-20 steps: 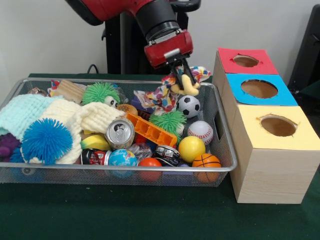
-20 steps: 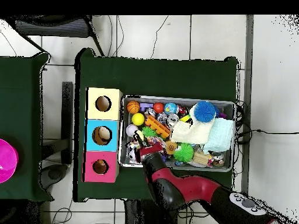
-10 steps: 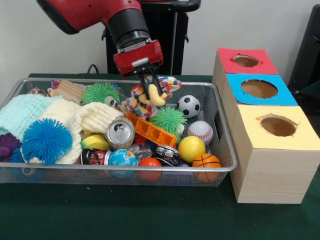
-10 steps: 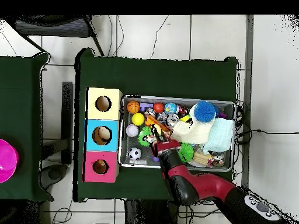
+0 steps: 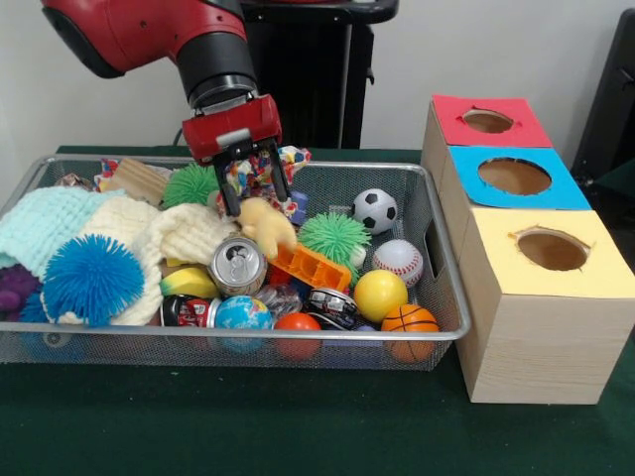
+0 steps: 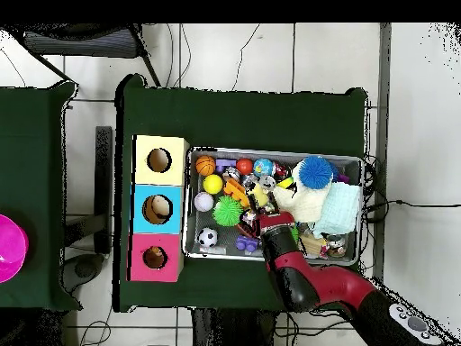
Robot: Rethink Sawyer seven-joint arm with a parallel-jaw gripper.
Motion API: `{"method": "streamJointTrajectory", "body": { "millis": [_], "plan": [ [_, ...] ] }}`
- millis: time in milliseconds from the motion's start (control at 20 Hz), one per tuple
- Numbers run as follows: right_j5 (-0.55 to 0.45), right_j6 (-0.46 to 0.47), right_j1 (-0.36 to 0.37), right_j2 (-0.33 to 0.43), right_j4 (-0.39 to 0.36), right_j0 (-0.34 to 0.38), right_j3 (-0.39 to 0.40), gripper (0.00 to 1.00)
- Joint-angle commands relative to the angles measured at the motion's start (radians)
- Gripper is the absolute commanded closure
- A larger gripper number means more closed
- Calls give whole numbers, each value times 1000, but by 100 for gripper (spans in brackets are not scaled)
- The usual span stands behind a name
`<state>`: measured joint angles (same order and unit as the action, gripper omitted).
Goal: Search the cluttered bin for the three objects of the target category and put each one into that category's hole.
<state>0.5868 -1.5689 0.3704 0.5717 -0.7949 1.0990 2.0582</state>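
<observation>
The wire-mesh bin (image 5: 298,335) is full of toys; it also shows in the overhead view (image 6: 275,151). The hole (image 5: 488,121) in the red-topped box is at the far right, and shows in the overhead view (image 6: 155,258). My gripper (image 5: 256,196) hangs over the bin's back middle with its fingers (image 5: 231,198) spread apart. A patchwork stuffed toy (image 5: 260,169) with a pale yellow part (image 5: 266,224) sits between and just below them, resting on the clutter. In the overhead view the gripper (image 6: 268,216) is over the bin's middle.
Blue-topped (image 5: 514,177) and yellow-topped (image 5: 552,249) boxes stand next to the red one. In the bin are a soccer ball (image 5: 375,210), baseball (image 5: 398,261), yellow ball (image 5: 380,295), basketball (image 5: 409,321), green spiky ball (image 5: 334,238), orange block (image 5: 310,265), can (image 5: 237,265) and knitted cloths (image 5: 149,233).
My gripper carried the patchwork toy from the bin's box-side end toward its middle, came down, and opened; the toy now rests on the clutter.
</observation>
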Motion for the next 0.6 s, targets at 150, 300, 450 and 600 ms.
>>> {"method": "streamJointTrajectory", "body": {
  "millis": [150,300,450,600],
  "plan": [
    [-112,-174,-9,18,-26,-23,-149,0],
    [-113,-176,-9,21,-30,-23,-148,100],
    [-134,-177,2,24,-17,-22,-138,100],
    [-144,-176,28,17,11,-28,-116,100]
  ]
}}
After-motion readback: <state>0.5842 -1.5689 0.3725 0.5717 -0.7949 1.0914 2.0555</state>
